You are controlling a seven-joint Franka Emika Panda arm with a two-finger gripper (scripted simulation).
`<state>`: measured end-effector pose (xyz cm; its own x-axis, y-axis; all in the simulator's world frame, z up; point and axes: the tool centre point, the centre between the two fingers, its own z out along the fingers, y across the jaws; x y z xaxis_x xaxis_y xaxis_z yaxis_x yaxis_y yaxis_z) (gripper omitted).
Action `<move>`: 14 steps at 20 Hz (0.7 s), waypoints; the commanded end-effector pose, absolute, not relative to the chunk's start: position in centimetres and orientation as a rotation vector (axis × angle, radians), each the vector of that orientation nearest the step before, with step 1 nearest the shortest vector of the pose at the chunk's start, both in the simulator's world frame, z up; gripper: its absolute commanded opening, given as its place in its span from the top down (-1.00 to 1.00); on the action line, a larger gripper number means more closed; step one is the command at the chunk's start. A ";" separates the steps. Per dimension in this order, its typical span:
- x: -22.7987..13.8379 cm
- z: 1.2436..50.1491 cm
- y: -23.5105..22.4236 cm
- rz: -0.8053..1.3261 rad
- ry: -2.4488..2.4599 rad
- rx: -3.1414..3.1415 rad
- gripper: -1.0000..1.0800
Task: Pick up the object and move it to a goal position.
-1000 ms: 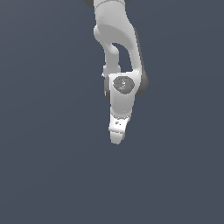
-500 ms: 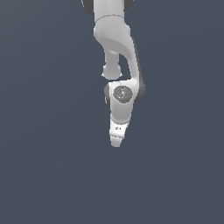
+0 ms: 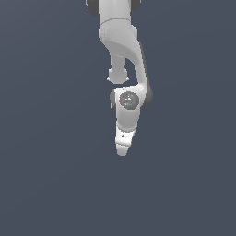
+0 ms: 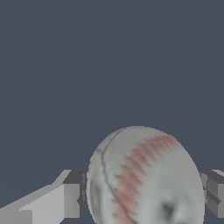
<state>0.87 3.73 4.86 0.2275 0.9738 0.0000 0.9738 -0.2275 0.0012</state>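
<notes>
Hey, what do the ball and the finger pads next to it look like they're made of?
Ball: looks like matte off-white leather or a leather-like skin, going by the reddish stitch-like seam marks and mottled grey shading; being a render, that is a guess. Pads: dull grey, flat-faced blocks, perhaps rubber or plastic, with no shine. They flank the ball on both sides; whether the tool presses it is unclear.

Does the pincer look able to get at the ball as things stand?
Probably yes: in the wrist view the ball sits between the pincer fingers, nothing else between them. Whether the pads touch it I cannot tell.
</notes>
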 end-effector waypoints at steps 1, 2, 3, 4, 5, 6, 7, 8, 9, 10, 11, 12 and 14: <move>0.8 4.8 3.8 0.000 1.953 2.461 1.00; 0.8 4.8 3.8 0.000 1.953 2.461 1.00; 0.8 4.8 3.8 0.000 1.953 2.461 1.00; 0.9 4.9 3.7 0.001 1.951 2.461 1.00; 0.9 4.9 3.7 0.001 1.951 2.461 1.00; 0.8 5.0 3.7 0.001 1.951 2.461 1.00; 0.8 5.1 3.8 0.001 1.951 2.461 1.00; 0.8 5.3 3.8 0.001 1.951 2.461 1.00; 0.7 5.5 3.9 0.001 1.951 2.461 1.00; 0.7 5.8 3.9 0.001 1.951 2.461 1.00; 0.6 6.2 4.0 0.001 1.951 2.461 1.00; 0.5 6.6 4.1 0.001 1.952 2.460 1.00; 0.3 7.5 4.3 0.001 1.952 2.460 1.00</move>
